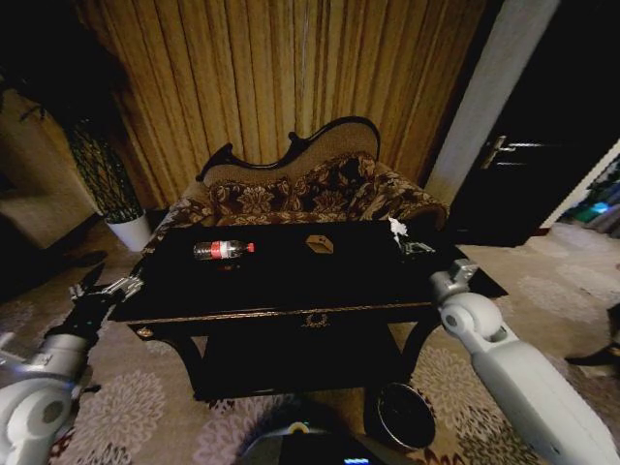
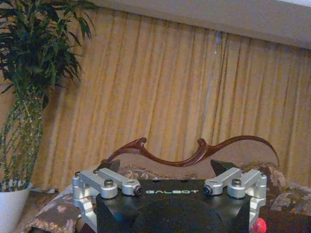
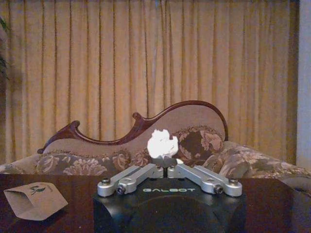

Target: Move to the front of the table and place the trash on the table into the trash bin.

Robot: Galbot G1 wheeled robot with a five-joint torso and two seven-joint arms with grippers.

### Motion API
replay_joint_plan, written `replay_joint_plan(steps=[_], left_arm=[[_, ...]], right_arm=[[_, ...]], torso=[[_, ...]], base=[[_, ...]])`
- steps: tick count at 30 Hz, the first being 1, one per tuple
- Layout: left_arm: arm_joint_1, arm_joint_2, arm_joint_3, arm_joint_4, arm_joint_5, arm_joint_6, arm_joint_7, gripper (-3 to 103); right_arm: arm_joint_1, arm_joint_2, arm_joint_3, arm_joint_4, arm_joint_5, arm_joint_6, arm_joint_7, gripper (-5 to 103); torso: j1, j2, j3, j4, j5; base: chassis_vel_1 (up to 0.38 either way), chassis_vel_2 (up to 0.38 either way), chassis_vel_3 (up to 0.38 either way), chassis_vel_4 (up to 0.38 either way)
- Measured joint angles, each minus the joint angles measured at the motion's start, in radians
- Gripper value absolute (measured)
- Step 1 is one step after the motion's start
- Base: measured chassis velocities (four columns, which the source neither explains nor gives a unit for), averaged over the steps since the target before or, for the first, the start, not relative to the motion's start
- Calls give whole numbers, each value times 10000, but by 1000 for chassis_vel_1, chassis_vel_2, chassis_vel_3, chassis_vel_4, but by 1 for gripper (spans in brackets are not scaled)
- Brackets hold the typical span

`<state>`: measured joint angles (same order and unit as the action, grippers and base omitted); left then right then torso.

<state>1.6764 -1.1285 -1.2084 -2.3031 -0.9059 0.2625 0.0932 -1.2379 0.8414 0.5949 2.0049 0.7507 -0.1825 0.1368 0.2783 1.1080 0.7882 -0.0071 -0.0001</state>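
My right gripper (image 3: pixel 165 164) pinches a white crumpled scrap (image 3: pixel 162 143) over the glossy black table (image 1: pixel 281 281) — apparently lifted; my left gripper (image 1: pixel 100 290) hangs spread wide beside the table's left edge.

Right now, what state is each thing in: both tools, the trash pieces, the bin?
Right tool: shut on white scrap, over the table's right rear.
Left tool: open, empty, off the table's left edge.
Bottle: lying on its side on the table, capped.
Brown box: resting on the table, untouched.
Bin: upright on the floor, right front of the table.
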Motion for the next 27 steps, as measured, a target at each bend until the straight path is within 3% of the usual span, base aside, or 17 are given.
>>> replay_joint_plan(steps=[10, 27], left_arm=[[71, 68, -17, 67, -124, 26, 83, 100], [76, -16, 12, 4, -86, 44, 79, 100]], right_arm=[[-687, 235, 661, 448, -2, -88, 44, 0], [-833, 433, 711, 521, -87, -113, 97, 0]], torso=[[1, 0, 0, 0, -1], [2, -1, 1, -1, 0]], base=[[0, 0, 0, 0], [66, -62, -61, 61]])
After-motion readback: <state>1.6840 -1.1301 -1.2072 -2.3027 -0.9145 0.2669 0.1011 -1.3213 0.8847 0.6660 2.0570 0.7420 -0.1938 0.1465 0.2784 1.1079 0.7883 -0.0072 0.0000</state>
